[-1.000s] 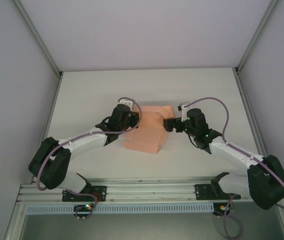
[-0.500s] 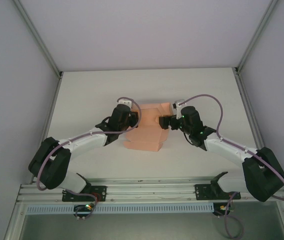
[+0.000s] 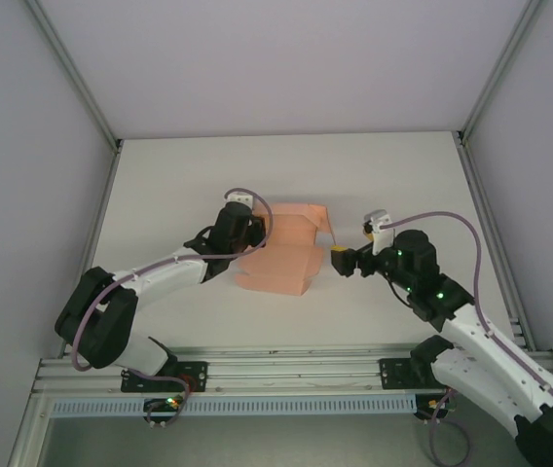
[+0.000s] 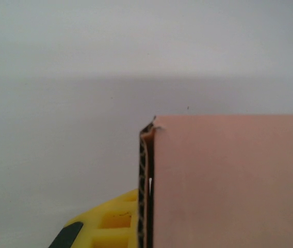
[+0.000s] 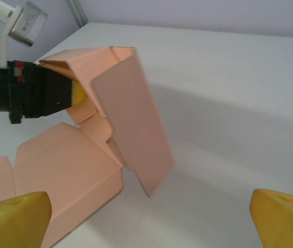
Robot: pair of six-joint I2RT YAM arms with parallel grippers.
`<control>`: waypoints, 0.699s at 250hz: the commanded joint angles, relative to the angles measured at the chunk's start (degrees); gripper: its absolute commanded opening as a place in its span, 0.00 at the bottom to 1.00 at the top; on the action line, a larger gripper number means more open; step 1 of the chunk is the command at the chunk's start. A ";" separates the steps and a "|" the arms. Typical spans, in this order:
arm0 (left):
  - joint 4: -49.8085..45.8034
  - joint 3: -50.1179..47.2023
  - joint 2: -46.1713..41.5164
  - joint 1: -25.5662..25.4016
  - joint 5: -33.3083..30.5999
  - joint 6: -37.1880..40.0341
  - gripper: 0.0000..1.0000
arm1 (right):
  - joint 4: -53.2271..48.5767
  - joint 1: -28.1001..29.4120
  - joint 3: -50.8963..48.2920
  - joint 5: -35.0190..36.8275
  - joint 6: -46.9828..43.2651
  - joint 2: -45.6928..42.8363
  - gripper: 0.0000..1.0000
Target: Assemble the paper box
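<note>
The left hand (image 3: 256, 232), pinched shut on the far-left panel of the salmon-pink card box (image 3: 278, 267), anchors it, seemingly so the empty, wide-open right hand (image 3: 339, 261) nearby can fold flaps.

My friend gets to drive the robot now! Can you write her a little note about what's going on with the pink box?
Left gripper: shut on the paper box, pinching a raised panel at its far left.
Right gripper: open, empty, just right of the box, not touching it.
Box: on the table between the arms, partly folded; its near part lies flat.
Done: some panels are lifted.
Left: fold up the remaining flaps and close it.
</note>
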 commanded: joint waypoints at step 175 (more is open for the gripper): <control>-0.09 0.70 -0.32 0.24 1.41 1.42 0.00 | 4.09 -3.14 14.89 -19.95 -4.49 32.29 0.74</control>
